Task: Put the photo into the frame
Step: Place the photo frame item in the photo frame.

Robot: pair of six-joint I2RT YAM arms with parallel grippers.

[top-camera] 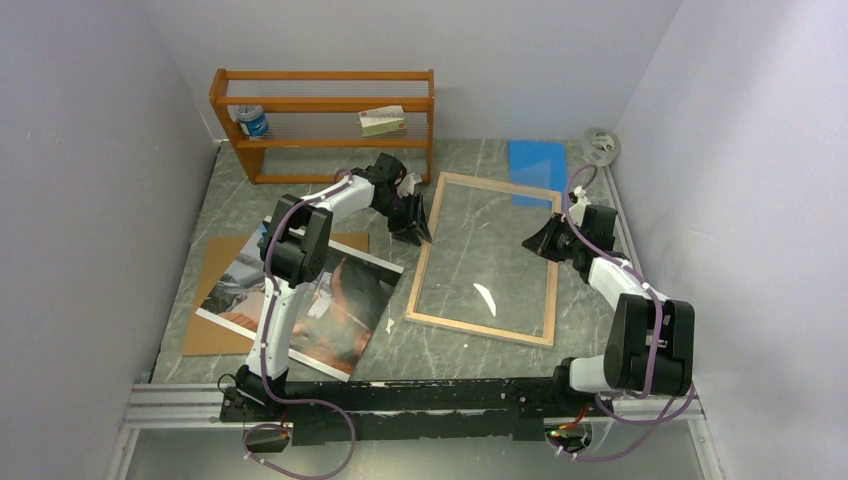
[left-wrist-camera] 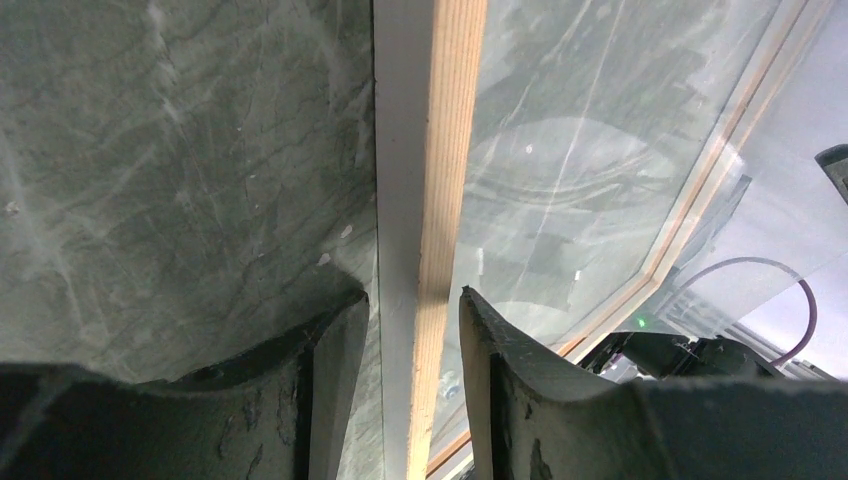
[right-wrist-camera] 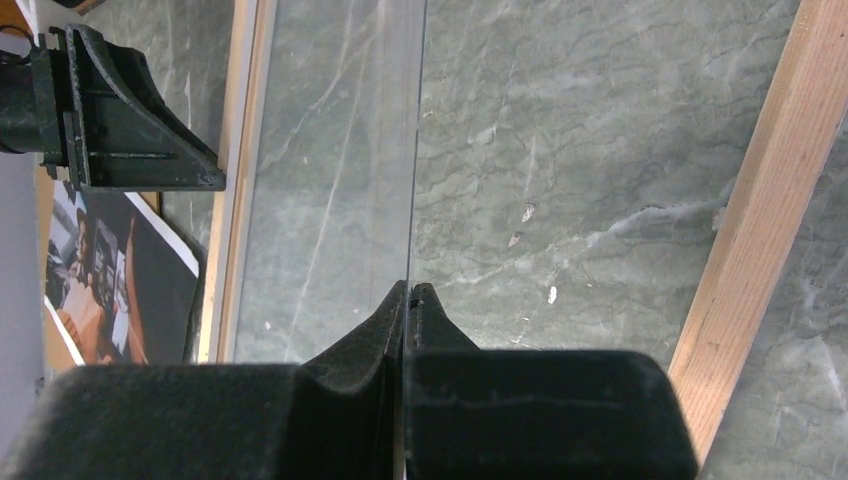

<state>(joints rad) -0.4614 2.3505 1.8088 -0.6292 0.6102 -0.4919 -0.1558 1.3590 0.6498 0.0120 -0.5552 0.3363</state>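
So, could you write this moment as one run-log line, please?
left gripper: open, astride frame rail | right gripper: shut on glass pane edge | photo: partly on brown board, beside frame

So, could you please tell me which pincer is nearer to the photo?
Left. The left pincer straddles the frame's left rail, the side facing the photo. The right pincer pinches the glass pane near the far rail.

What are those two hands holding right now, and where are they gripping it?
The right hand pinches the glass pane by its thin edge. The left hand holds nothing; its open fingers only straddle a rail of the frame.
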